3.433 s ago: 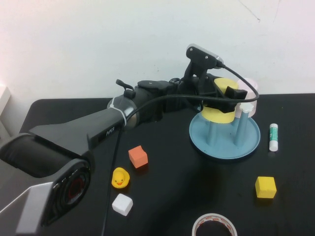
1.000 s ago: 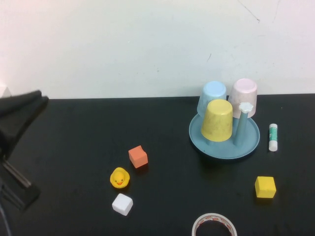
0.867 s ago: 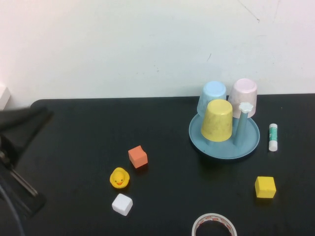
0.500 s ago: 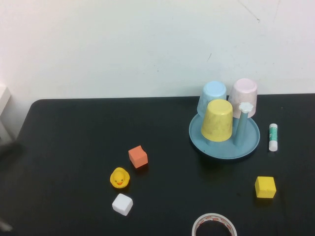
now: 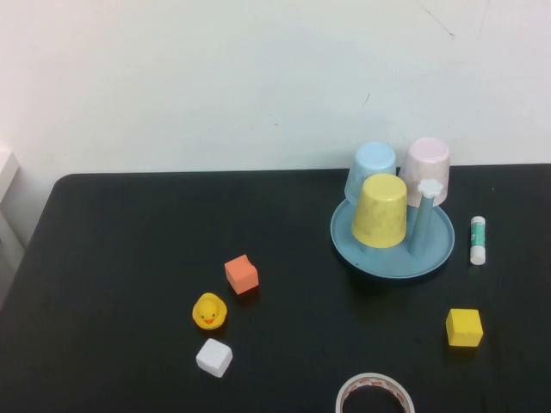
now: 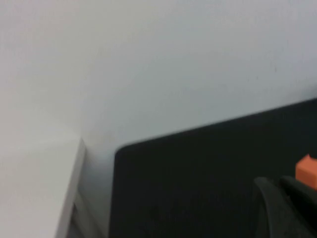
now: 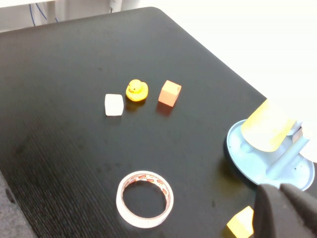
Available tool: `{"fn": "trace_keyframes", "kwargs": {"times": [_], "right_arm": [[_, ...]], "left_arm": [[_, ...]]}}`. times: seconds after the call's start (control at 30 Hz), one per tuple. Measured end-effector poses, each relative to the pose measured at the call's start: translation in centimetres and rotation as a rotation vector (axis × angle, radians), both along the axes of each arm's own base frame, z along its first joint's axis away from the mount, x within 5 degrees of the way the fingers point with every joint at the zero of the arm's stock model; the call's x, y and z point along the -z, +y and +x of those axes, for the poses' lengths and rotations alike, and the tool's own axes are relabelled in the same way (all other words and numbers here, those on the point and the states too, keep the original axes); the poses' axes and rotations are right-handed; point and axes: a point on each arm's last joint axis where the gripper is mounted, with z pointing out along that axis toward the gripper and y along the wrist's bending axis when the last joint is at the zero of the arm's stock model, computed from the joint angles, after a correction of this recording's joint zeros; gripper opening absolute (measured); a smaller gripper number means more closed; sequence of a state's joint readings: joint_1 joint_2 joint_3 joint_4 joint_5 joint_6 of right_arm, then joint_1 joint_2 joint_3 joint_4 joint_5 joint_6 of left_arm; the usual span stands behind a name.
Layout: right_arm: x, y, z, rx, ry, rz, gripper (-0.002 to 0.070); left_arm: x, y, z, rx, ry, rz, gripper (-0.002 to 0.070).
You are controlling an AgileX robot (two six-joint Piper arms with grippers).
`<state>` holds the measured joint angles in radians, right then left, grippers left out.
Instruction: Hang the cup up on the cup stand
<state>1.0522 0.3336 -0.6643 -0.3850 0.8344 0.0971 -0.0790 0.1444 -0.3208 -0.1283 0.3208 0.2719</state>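
While I look down from the high camera, I see the cup (image 5: 380, 211) sitting upside down over a peg on the cup stand (image 5: 393, 255), so it hangs there and can drip dry. I think the job is done.

A pale blue cup (image 5: 371, 168) and a pale pink cup (image 5: 427, 169) sit upside down on pegs behind it, close together. One peg with a white flower cap (image 5: 430, 186) stands bare beside the yellow one.

No arm shows in the high view. My left gripper (image 6: 285, 208) is off at the table's left edge, near the wall, with a bit of the orange block (image 6: 307, 171) peeking past it. It is pressed together.

My right gripper (image 7: 285, 210) hangs above the near right side of the table, looking over the tape ring (image 7: 144, 198), the duck (image 7: 136, 90) and the white block (image 7: 113, 104). It is pressed together too. It holds nothing that I can see.
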Motion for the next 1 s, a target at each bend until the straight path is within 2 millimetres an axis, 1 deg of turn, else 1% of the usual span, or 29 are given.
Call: {"fn": "trace_keyframes", "kwargs": {"times": [0.23,0.3,0.43,0.6,0.7,1.0], "right_arm": [[0.0,0.0,0.0,0.000,0.000,0.000,-0.0001],[0.0,0.0,0.0,0.000,0.000,0.000,-0.0001],[0.0,0.0,0.0,0.000,0.000,0.000,-0.0001],[0.0,0.0,0.0,0.000,0.000,0.000,-0.0001],[0.0,0.0,0.0,0.000,0.000,0.000,-0.0001],[0.0,0.0,0.0,0.000,0.000,0.000,-0.0001]], "left_arm": [[8.5,0.0,1.1,-0.032,0.130,-0.072,0.0000],[9.5,0.1,1.2,-0.040,0.133,-0.114,0.0000],[9.4,0.0,1.1,-0.040,0.124,-0.147,0.0000],[9.6,0.0,0.5,-0.037,0.122,-0.125,0.0000],[10.0,0.0,0.1,-0.044,0.155,-0.117,0.0000],[10.3,0.2,0.1,-0.076,0.181,-0.114,0.0000]]}}
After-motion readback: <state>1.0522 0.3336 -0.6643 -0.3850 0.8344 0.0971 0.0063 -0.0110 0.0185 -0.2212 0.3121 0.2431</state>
